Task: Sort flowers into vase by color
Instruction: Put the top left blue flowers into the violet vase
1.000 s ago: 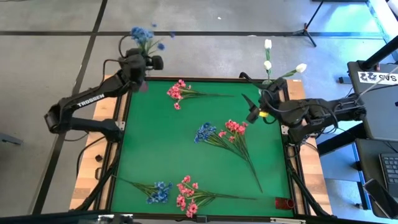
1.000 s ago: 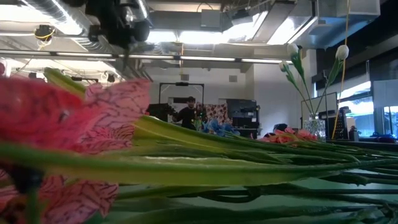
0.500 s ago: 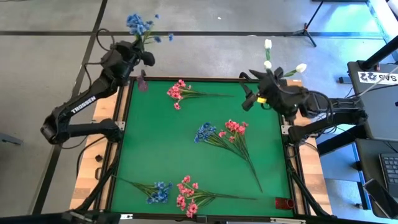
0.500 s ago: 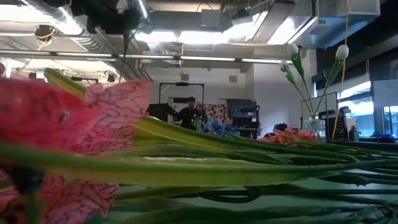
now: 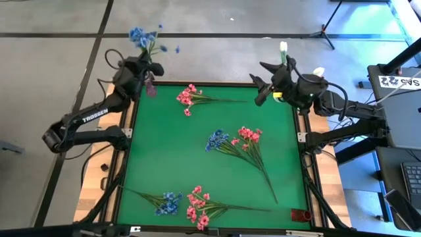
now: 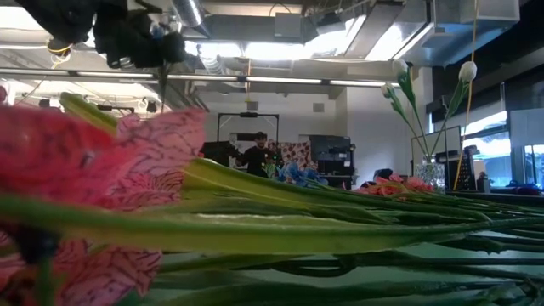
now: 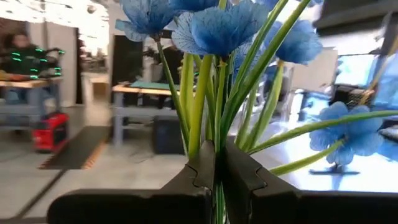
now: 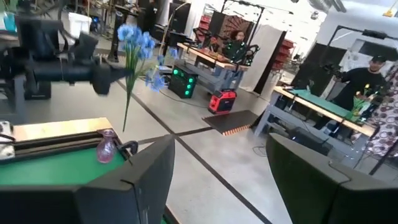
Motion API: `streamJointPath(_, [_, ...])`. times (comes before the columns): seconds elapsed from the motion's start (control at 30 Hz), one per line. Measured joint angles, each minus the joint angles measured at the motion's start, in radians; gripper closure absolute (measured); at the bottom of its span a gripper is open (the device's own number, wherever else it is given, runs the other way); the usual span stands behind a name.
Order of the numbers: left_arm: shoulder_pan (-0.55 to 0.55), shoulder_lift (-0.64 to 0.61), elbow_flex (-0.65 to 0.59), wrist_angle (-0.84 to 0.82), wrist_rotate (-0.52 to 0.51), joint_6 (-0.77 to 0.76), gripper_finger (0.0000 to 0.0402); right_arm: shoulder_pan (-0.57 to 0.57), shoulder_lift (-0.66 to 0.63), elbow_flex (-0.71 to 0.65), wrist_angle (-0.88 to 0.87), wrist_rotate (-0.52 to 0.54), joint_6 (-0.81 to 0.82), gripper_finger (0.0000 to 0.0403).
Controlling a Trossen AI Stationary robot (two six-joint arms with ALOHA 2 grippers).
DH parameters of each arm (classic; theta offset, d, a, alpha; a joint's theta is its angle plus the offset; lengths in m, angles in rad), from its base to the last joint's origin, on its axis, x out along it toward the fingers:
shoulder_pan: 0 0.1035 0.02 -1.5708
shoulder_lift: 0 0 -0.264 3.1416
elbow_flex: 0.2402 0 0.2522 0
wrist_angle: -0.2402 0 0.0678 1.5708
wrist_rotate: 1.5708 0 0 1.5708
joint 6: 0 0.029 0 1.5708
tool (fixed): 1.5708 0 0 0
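You have the green felt-topped table (image 5: pixel 197 164) spread under both dark arms, with loose sprays lying on it: a pink clustered spray (image 5: pixel 187 97) near the far edge, a blue-and-pink pair (image 5: pixel 233 139) crossed at the middle, and a blue spray (image 5: pixel 168 202) beside another pink spray (image 5: pixel 199 207) at the near edge.

Your left gripper (image 5: pixel 148 64) sits beyond the table's far left corner, raised above a small pink glass vase (image 5: pixel 150 87) that stands at that corner. Its fingers (image 7: pixel 202 177) are clenched on the green stems of a blue-flowered spray (image 5: pixel 141 36), whose blooms rise above the jaws while the stem tail hangs down toward the vase, its tip apart from the mouth as far as the right wrist view shows.

Your right gripper (image 5: pixel 264 80) hovers at the far right corner, jaws spread wide and holding nothing, just beside the white tulip-like buds (image 5: pixel 283 47).

Since a second ago, the left gripper has barely moved, still holding the blue spray; the right gripper has swung from over the felt to the corner.
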Motion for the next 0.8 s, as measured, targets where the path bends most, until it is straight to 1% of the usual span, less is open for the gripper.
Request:
streamJointPath(0.1, [-0.057,-0.030,-0.008,0.000,-0.104,0.065,0.0392,0.019,0.000,0.000,0.000,-0.002,0.056,0.0150])
streamJointPath(0.2, [-0.100,-0.091,-0.007,0.018,-0.173,0.126,0.0392,0.038,0.000,0.000,0.000,0.022,0.061,0.0150])
streamJointPath(0.27, [-0.119,-0.121,-0.006,-0.019,-0.213,0.130,0.0392,0.055,0.002,0.000,0.000,0.034,0.063,0.0150])
streamJointPath(0.37, [-0.114,-0.147,-0.009,-0.088,-0.226,0.124,0.0392,0.061,0.010,0.000,-0.002,0.037,0.066,0.0150])
streamJointPath(0.53, [-0.084,-0.149,-0.064,-0.099,-0.220,0.065,0.0392,0.060,0.018,0.000,-0.001,0.036,0.089,0.0150])
streamJointPath(0.63, [-0.059,-0.150,-0.095,-0.085,-0.224,0.021,0.0392,0.058,0.023,0.000,0.002,0.036,0.089,0.0150])
streamJointPath(0.7, [-0.044,-0.150,-0.117,-0.065,-0.223,0.020,0.0391,0.058,0.024,0.000,0.000,0.035,0.089,0.0150])
streamJointPath(0.8, [-0.022,-0.150,-0.135,-0.039,-0.180,0.008,0.0391,0.058,0.026,0.000,-0.001,0.026,0.092,0.0150])
